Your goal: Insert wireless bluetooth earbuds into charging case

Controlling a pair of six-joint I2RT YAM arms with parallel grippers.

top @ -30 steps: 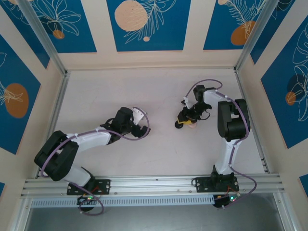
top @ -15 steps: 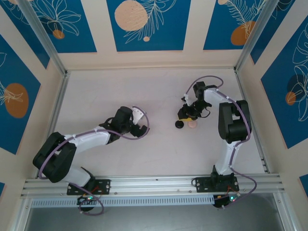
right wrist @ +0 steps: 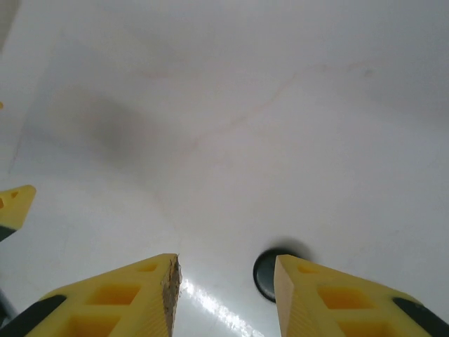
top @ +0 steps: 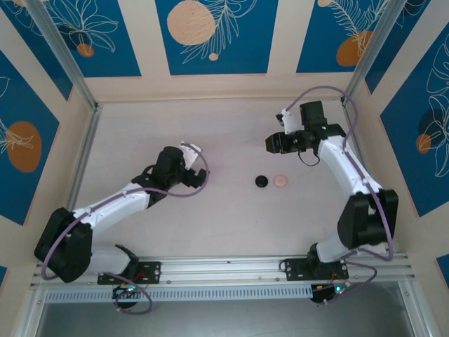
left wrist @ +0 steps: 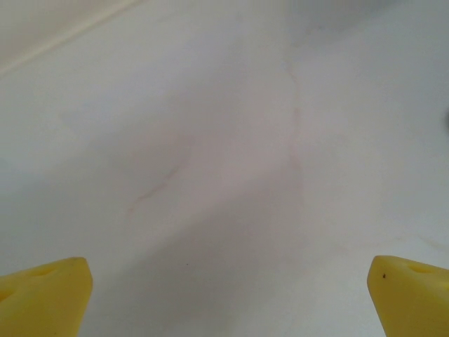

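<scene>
charging case (top: pixel 262 181): small black round puck lying flat on the desk (top: pixel 231 126), right of its middle; nothing touches it.
pale-pink disc (top: pixel 280 181): flat on the desk just to the right of the case, with a sliver of desk between the two.
right gripper (right wrist: pixel 226 263): hangs above the desk beyond the case, on the back-wall side and slightly to its right. its yellow fingers are partly apart with nothing held between them. from the right wrist camera the case shows low in the gap, beside one finger's inner edge, lying on the desk below.
left gripper (left wrist: pixel 230 274): well apart from the case, on its left. its yellow fingertips are spread wide at the bottom corners of the left wrist view, with bare pale desk between them and nothing held.
earbuds: too small to tell apart from the case at this range; cannot say whether they lie in it.
</scene>
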